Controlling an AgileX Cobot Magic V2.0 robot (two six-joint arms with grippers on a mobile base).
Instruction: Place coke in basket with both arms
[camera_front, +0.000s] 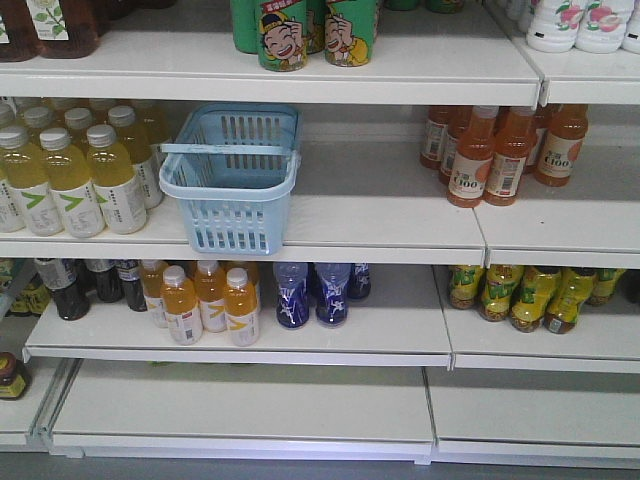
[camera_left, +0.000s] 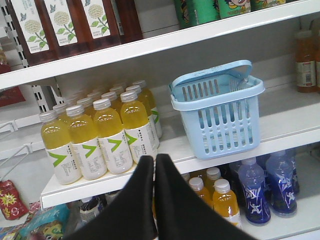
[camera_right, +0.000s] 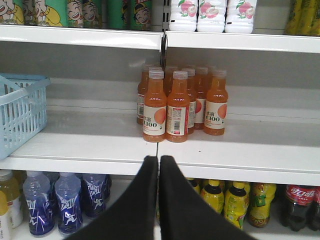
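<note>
Fingers of left gripper (camera_left: 154, 159) and right gripper (camera_right: 158, 160) meet, empty; orange bottles (camera_right: 166, 107) read "C100".

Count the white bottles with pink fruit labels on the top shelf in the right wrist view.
3, side by side on the top shelf: left white bottle, middle white bottle, right white bottle. Others may be hidden behind them.

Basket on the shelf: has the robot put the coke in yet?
Not yet. Done: nothing; the basket shows a bare slotted bottom. In hand: nothing; the left gripper and right gripper are shut and empty, facing the shelves. Left: everything; no red can shows in any view, only a dark cola bottle low down.
</note>
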